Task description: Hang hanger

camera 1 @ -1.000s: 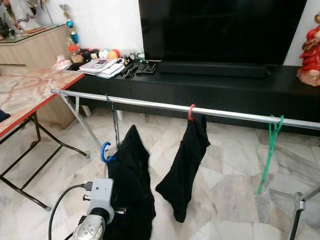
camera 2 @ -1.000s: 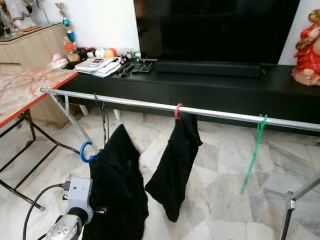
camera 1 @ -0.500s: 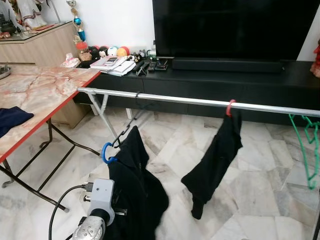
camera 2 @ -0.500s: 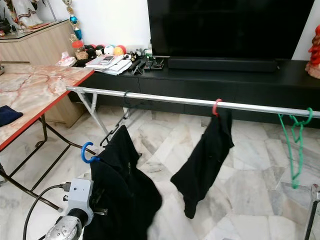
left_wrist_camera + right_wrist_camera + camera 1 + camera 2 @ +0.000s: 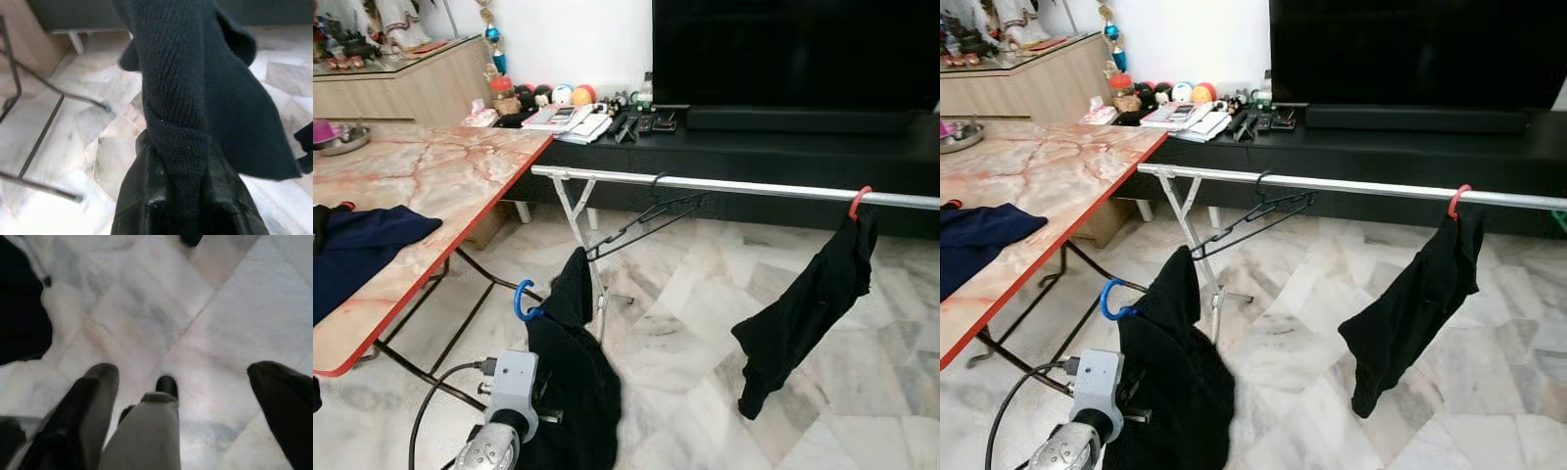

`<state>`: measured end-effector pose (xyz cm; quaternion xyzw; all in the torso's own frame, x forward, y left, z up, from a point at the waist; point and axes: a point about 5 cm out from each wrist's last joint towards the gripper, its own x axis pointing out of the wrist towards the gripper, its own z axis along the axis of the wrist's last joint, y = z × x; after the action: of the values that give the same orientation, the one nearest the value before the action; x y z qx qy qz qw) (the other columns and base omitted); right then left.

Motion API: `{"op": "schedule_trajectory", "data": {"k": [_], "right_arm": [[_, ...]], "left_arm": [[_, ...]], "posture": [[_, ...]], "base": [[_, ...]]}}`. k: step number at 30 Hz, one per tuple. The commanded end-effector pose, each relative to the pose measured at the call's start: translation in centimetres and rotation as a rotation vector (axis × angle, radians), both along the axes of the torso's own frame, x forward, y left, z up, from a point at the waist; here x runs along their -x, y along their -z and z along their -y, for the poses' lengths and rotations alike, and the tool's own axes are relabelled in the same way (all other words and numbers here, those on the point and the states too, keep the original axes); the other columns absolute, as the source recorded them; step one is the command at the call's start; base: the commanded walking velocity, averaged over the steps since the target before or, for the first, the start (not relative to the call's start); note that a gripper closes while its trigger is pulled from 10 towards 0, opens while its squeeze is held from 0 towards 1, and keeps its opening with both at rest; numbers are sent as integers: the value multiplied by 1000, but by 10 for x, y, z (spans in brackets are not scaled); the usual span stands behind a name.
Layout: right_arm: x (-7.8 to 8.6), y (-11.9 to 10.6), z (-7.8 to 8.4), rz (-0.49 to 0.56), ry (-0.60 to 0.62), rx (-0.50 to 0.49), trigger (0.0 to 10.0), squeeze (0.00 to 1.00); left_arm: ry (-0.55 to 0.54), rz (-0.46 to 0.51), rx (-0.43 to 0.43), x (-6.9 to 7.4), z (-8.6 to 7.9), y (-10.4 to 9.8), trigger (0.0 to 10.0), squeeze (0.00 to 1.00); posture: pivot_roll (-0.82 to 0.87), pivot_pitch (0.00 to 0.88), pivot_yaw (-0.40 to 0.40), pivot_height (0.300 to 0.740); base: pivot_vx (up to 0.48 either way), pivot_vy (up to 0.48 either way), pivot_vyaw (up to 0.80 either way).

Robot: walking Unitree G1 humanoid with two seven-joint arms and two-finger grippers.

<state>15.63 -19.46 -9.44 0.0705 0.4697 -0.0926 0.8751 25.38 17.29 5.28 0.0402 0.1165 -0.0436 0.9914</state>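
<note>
Firstly, head views. We list a silver clothes rail [image 5: 754,186] running across the room before a black TV cabinet [image 5: 783,157]. On it: an empty black wire hanger [image 5: 646,215], tilted, near the rail's left end; a red hanger hook [image 5: 859,202] carrying a black garment [image 5: 808,313] further right. A marble-topped table [image 5: 421,186] stands at left with a dark blue cloth [image 5: 357,255] on it. Low at left our left arm [image 5: 504,416] rises with its grey wrist camera; above it we hold up a blue-hooked hanger [image 5: 522,300] draped in a dark knit garment [image 5: 570,382], below the rail and apart from it, not yet hung.

Next, left wrist view. Our left gripper [image 5: 183,205] has its black fingers [image 5: 142,196] pressed in on the knit garment [image 5: 195,88] from both sides, pinching the cloth; table legs and marble floor [image 5: 63,147] lie behind.

Lastly, right wrist view. Our right gripper [image 5: 190,396] points down at the marble floor, its two fingers [image 5: 93,391] spread wide with nothing between them.
</note>
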Motion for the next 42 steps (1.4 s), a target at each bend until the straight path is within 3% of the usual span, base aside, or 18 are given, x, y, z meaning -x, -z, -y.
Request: {"op": "schedule_trajectory", "data": {"k": [1, 13, 20, 30, 42], "right_arm": [[0, 1, -6, -5, -10, -12, 10000, 0], [-6, 0, -13, -4, -29, -10, 10000, 0], [-8, -2, -6, 9, -5, -4, 10000, 0], [-5, -1, -4, 0, 5, -7, 10000, 0], [-8, -3, -3, 12, -5, 1, 10000, 0]], "left_arm": [[-8, 44, 0, -1, -4, -8, 10000, 0], [-6, 51, 36, -1, 1, -9, 10000, 0], [-1, 52, 43, 0, 1, -9, 10000, 0], [-1, 51, 43, 0, 1, -9, 10000, 0], [-7, 51, 49, 0, 3, -9, 10000, 0]], "posture": [[74, 46, 48, 740], [82, 48, 40, 740], [81, 48, 41, 740], [82, 50, 41, 740], [81, 50, 33, 740]], "base": [[0, 0, 0], [0, 0, 0], [0, 0, 0], [-250, 0, -401], [-298, 0, 0]]}}
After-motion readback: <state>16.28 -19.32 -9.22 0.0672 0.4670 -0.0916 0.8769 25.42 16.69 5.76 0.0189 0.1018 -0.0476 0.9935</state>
